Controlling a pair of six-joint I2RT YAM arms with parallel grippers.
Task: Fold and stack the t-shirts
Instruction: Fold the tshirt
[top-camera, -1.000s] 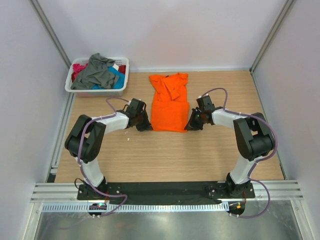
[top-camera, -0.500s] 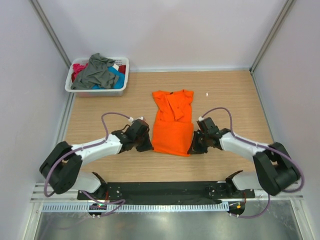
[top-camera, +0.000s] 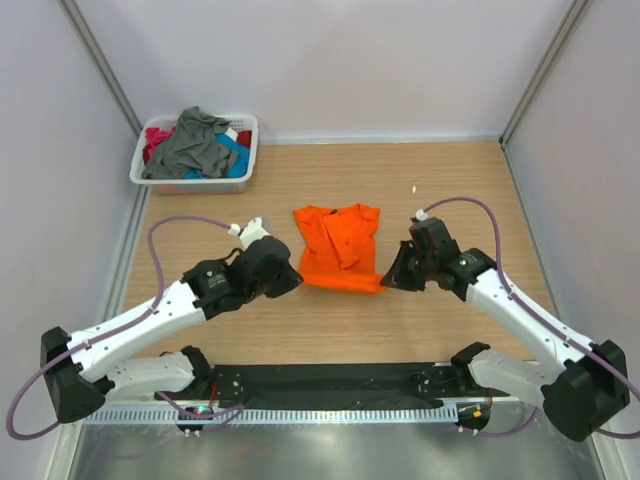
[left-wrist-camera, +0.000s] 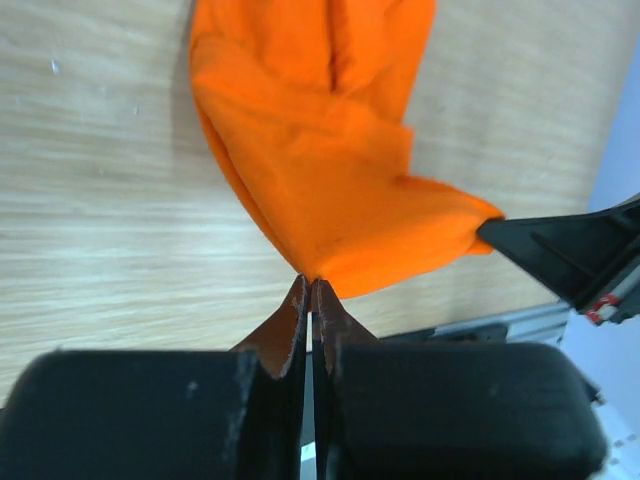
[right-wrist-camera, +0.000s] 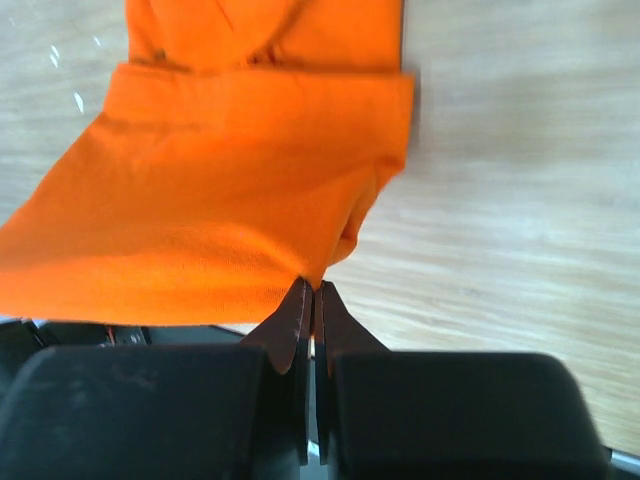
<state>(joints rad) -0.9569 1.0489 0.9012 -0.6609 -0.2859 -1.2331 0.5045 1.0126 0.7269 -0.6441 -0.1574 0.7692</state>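
Your left hand (left-wrist-camera: 310, 284), right hand (right-wrist-camera: 311, 289) both pinched tight on hem corners of orange t-shirt (top-camera: 338, 245), middle of bench (top-camera: 460, 190); hem raised level, likely so lower half folds evenly toward collar.

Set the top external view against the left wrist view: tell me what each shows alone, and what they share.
Only the top external view shows the white basket with heaped t-shirts in the far left corner, and both arms whole. Only the left wrist view shows, close up, the left gripper pinched shut on a hem corner. Both show the orange t-shirt and the wooden table.
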